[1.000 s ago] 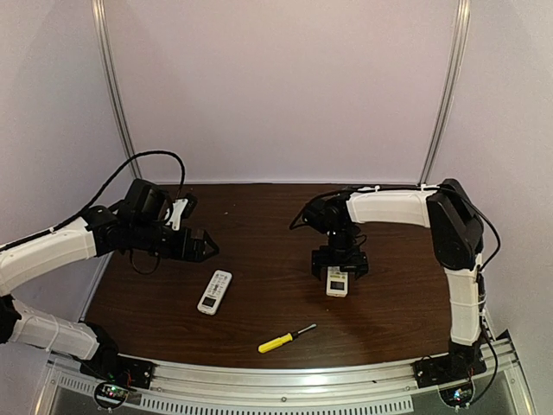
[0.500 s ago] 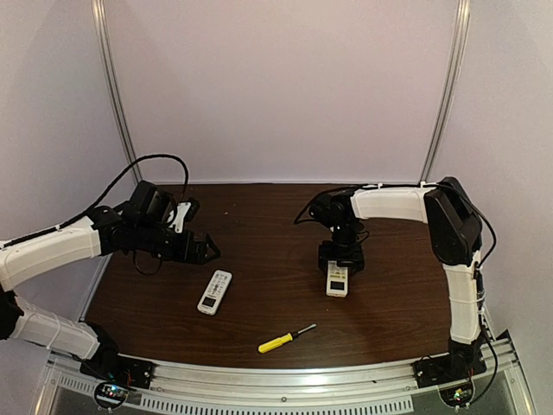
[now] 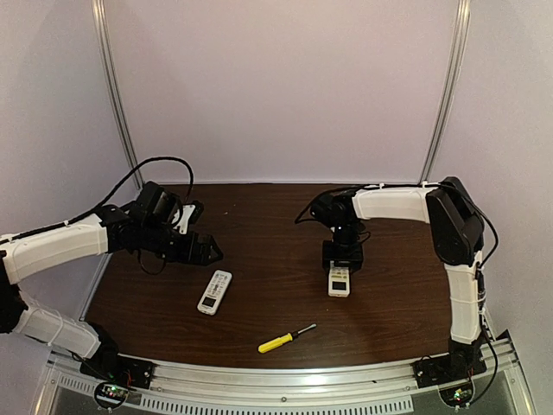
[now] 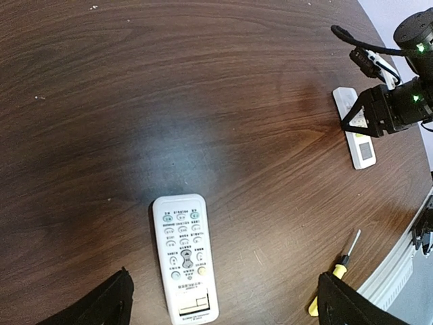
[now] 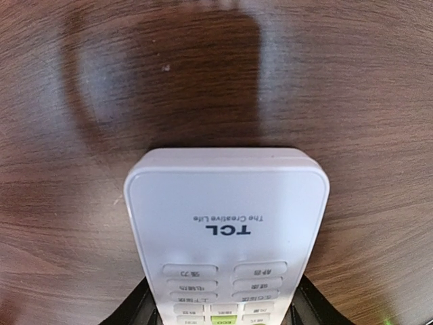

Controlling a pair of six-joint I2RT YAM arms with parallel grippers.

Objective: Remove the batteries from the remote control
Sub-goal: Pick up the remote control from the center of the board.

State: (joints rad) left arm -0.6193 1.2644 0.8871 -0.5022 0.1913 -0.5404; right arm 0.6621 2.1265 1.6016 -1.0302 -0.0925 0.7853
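Dark brown wood-grain tabletop, pale lilac walls behind. Over it the left gripper hangs wide open, holding nothing, just past the far end of the long white plastic remote control. That remote's long axis runs between its fingers, so they'd close across the width. Meanwhile the right gripper looks clamped on the sides of the longer white TCL remote. Both lie buttons-up, so the batteries aren't visible, presumably inside underneath. A yellow-handled screwdriver sits well apart.
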